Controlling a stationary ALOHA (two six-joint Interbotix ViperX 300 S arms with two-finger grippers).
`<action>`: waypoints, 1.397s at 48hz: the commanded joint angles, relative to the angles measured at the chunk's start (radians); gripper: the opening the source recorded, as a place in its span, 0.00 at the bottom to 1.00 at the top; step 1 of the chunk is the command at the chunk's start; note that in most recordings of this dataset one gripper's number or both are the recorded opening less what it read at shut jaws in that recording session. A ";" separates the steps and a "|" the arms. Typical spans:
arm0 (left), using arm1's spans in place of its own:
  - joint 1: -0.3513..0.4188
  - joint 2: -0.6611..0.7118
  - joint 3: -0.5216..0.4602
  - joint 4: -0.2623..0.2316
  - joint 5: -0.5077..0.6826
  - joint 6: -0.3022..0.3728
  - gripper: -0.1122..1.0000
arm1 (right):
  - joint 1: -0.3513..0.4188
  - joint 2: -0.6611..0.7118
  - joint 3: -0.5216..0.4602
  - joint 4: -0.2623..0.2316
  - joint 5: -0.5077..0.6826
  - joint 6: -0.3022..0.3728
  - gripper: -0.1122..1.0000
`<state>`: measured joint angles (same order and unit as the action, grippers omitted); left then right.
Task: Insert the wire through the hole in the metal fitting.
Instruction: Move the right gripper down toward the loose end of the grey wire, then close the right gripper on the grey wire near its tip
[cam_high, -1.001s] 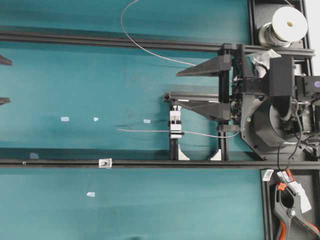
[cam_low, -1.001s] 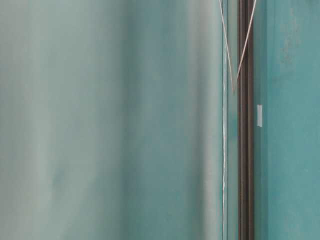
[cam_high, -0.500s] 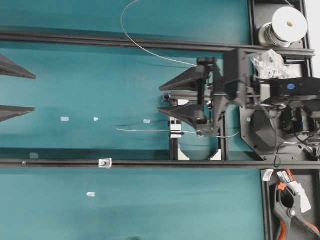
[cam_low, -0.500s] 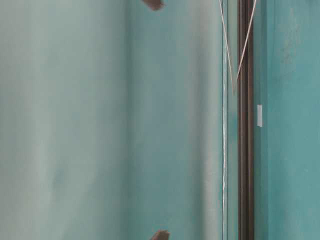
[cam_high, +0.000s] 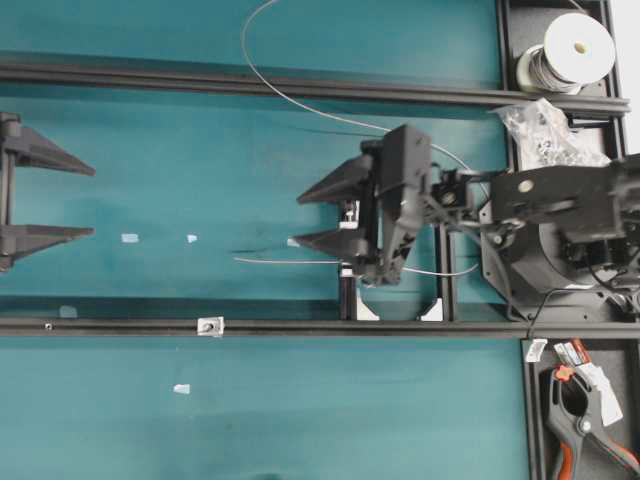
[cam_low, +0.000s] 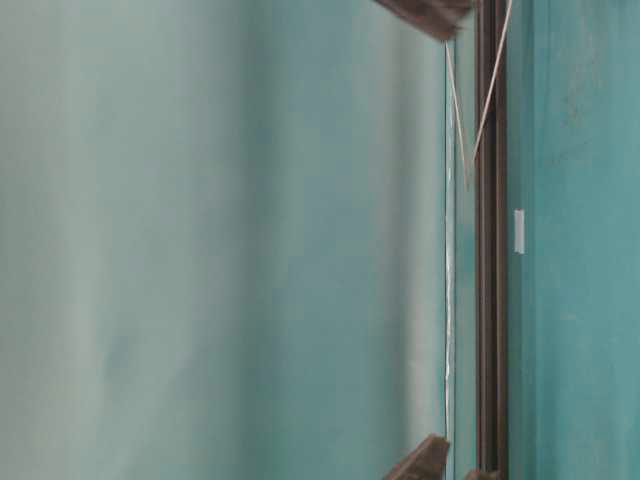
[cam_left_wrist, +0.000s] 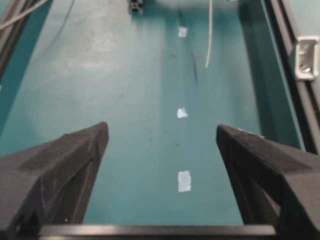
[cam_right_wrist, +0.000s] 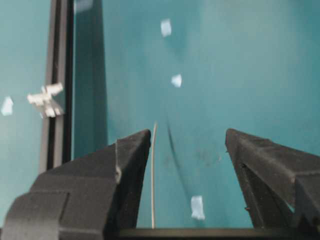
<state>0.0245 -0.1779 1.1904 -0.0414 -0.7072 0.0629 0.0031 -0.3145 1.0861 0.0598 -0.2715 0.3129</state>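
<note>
The right gripper (cam_high: 312, 216) stands spread and empty above the wire (cam_high: 270, 261), whose free end sticks out in the air above the teal counter (cam_high: 200, 420). A second ago it sat further back by its base. The left gripper (cam_high: 85, 201), likewise spread and empty, has come into view. The metal fitting (cam_high: 209, 325) sits on the lower rail (cam_high: 120, 327); the spool (cam_high: 570, 50) rests in the black tray (cam_high: 505, 40).

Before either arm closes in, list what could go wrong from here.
1. The wire is thin and springy; its free end juts out above the mat, so a nudge may flick it away.
2. The right gripper hangs over the white-and-black block and its frame, with jaws open; descending risks a knock.
3. The metal fitting is tiny on the rail, and the hole cannot be made out overhead, so aiming could miss.
</note>
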 joint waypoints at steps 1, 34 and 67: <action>0.002 0.038 -0.009 -0.003 -0.066 -0.003 0.82 | 0.012 0.032 -0.021 -0.002 -0.032 0.006 0.71; -0.014 0.163 -0.040 -0.003 -0.103 -0.100 0.81 | 0.074 0.232 -0.071 0.000 -0.084 0.055 0.71; -0.015 0.164 -0.043 -0.003 -0.098 -0.100 0.81 | 0.080 0.295 -0.083 0.000 -0.055 0.078 0.69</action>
<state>0.0107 -0.0061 1.1582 -0.0430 -0.8007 -0.0353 0.0782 -0.0153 1.0124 0.0583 -0.3298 0.3866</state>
